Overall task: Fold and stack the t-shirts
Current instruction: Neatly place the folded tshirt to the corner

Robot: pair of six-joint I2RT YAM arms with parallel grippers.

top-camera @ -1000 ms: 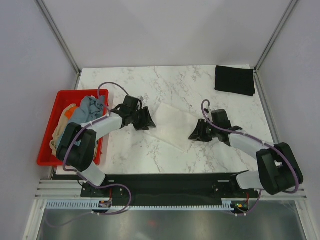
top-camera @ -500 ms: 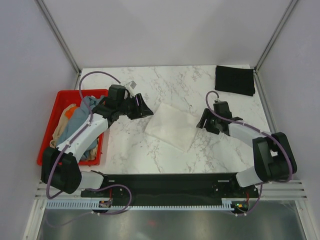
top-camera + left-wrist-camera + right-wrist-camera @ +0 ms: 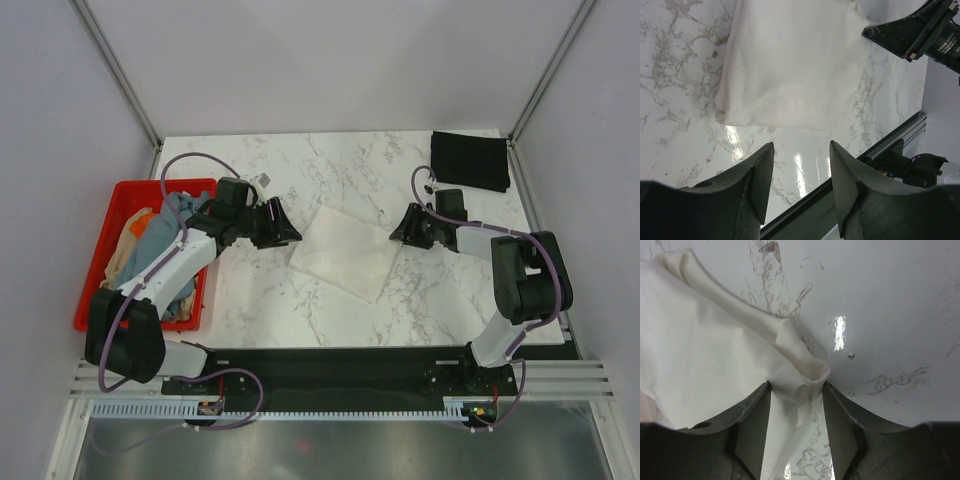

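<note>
A cream-white t-shirt (image 3: 345, 252) lies folded in a rough square at the middle of the marble table; it also shows as the white t-shirt (image 3: 790, 65) in the left wrist view. My left gripper (image 3: 284, 228) hovers open just off its left edge, and in its own view the left gripper (image 3: 801, 147) has nothing between its fingers. My right gripper (image 3: 401, 233) is at the shirt's far right corner. There the right gripper (image 3: 796, 385) stands open, with a bunched fold of the white shirt (image 3: 705, 355) lying between its fingertips. A black t-shirt (image 3: 470, 160) lies folded at the back right corner.
A red crate (image 3: 112, 205) stands at the table's left edge, holding a heap of grey-blue, orange and tan shirts (image 3: 165, 225). White walls with metal posts close in the back and sides. A black rail runs along the near edge (image 3: 890, 145).
A second ago both grippers were at the ends of the white shirt. They let go and drew back; the right gripper has since moved to the shirt's far right corner.
</note>
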